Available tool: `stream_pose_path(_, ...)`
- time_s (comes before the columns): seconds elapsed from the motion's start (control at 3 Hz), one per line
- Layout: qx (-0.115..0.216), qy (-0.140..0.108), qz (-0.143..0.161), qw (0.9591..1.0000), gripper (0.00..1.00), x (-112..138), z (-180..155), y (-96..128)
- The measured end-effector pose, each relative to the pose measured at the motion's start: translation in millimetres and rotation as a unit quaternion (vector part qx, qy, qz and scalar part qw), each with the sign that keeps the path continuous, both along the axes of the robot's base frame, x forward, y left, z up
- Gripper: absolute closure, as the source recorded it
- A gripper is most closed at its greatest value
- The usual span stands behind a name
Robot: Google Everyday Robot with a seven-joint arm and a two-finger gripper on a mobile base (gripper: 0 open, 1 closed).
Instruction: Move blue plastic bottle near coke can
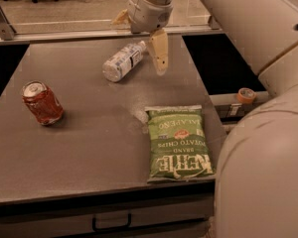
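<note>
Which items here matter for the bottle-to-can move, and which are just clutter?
In the job:
- blue plastic bottle, on its side at the back of the table
- coke can, at the left
- gripper, open, above the bottle's cap end

Lying about:
- green chip bag, at the front right
- orange tape roll, off the table to the right

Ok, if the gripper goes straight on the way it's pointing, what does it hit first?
Probably the bare table, just right of the blue plastic bottle: the gripper points down beside its cap end. Depth is unclear, so it might clip the bottle.
</note>
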State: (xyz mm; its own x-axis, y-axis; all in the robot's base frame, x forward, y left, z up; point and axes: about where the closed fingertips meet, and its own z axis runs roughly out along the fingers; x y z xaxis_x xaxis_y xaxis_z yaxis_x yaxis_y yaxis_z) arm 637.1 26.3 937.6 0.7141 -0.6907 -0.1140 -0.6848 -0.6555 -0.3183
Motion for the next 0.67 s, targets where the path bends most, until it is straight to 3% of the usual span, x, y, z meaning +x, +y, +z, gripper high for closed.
stream_pose_path(0.33, -0.001, -0.015, 0.029, 0.9995, 0.00, 12, -4, 14)
stream_pose_path(0.67, -0.036, -0.023, 0.081, 0.9958, 0.00, 36, -19, 30)
